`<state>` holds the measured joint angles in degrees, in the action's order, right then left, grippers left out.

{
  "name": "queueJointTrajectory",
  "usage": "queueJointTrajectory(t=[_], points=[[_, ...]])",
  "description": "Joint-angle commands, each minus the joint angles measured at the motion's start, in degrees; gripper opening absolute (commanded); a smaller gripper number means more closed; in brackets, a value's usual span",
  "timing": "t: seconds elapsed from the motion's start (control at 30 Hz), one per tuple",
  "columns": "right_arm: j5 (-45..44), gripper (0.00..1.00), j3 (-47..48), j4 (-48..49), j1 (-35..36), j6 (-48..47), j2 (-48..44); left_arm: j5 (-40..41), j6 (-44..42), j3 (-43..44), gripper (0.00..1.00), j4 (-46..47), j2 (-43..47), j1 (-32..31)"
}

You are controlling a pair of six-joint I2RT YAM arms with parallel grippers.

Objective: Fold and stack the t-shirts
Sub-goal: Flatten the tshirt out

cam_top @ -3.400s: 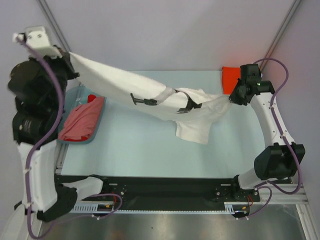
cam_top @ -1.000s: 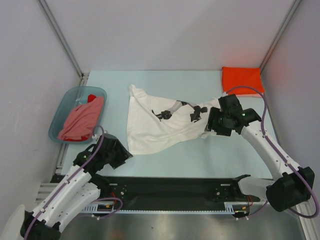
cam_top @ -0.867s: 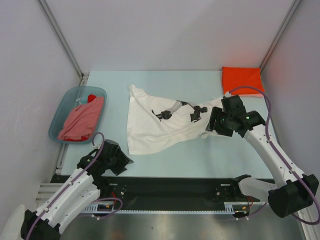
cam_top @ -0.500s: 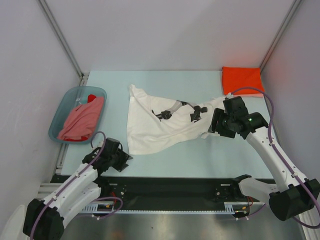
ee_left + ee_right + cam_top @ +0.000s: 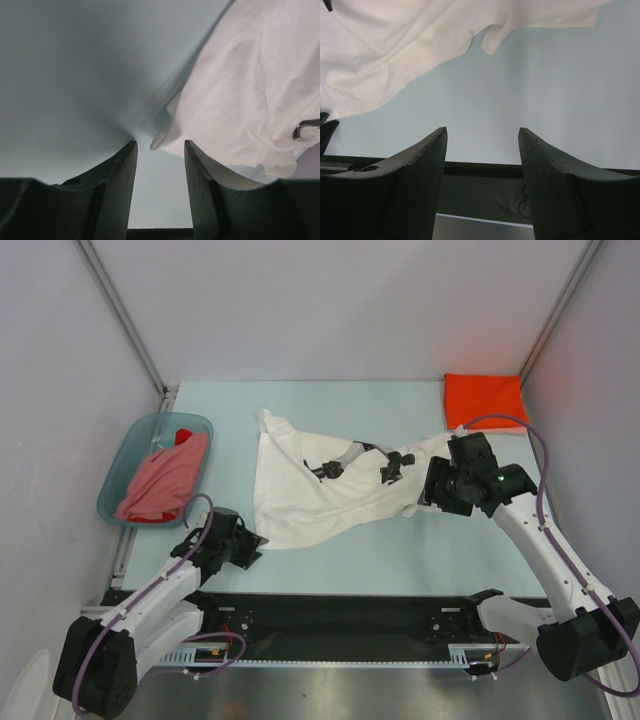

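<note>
Presently the white tee [image 5: 320,490] lies spread but rumpled mid-table, apparently laid down ready for folding. The left gripper [image 5: 159,145], jaws parted and empty, sits low at its near-left corner, placed to seize it. The right gripper [image 5: 482,131], likewise released and empty, hovers by the right hem. The orange tee [image 5: 484,400] lies folded far right; the pink tee [image 5: 165,480] waits in the basin [image 5: 135,440]. Earlier the white tee hung stretched between both arms, and the left gripper has since crept up to the corner.
</note>
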<state>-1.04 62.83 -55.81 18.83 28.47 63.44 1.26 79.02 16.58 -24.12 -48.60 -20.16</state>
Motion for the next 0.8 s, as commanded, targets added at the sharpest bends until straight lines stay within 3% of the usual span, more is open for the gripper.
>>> queueJointTrajectory(t=[0.0,0.23,0.53,0.63,0.7,0.77], points=[[-0.4,0.64,2.3,0.9,-0.4,-0.5,0.3,-0.5,-0.8,-0.8,0.49,2.6,-1.8,0.7],[-0.5,0.64,1.9,0.9,-0.5,0.0,0.3,0.1,-3.5,-0.1,0.41,3.3,-3.1,2.2],[0.5,0.64,0.5,1.1,-0.5,2.4,1.4,-2.7,-9.1,-0.3,0.22,10.1,-4.8,4.2],[0.4,0.64,0.5,1.2,-0.5,2.6,1.9,-4.4,-9.7,0.4,0.25,10.2,-6.3,4.4],[0.5,0.64,0.6,1.4,-0.5,2.9,2.1,-5.3,-9.7,1.0,0.43,8.9,-7.3,4.4],[0.4,0.64,0.6,1.5,-0.5,3.4,2.3,-5.7,-9.4,0.7,0.48,8.3,-6.9,4.4]])
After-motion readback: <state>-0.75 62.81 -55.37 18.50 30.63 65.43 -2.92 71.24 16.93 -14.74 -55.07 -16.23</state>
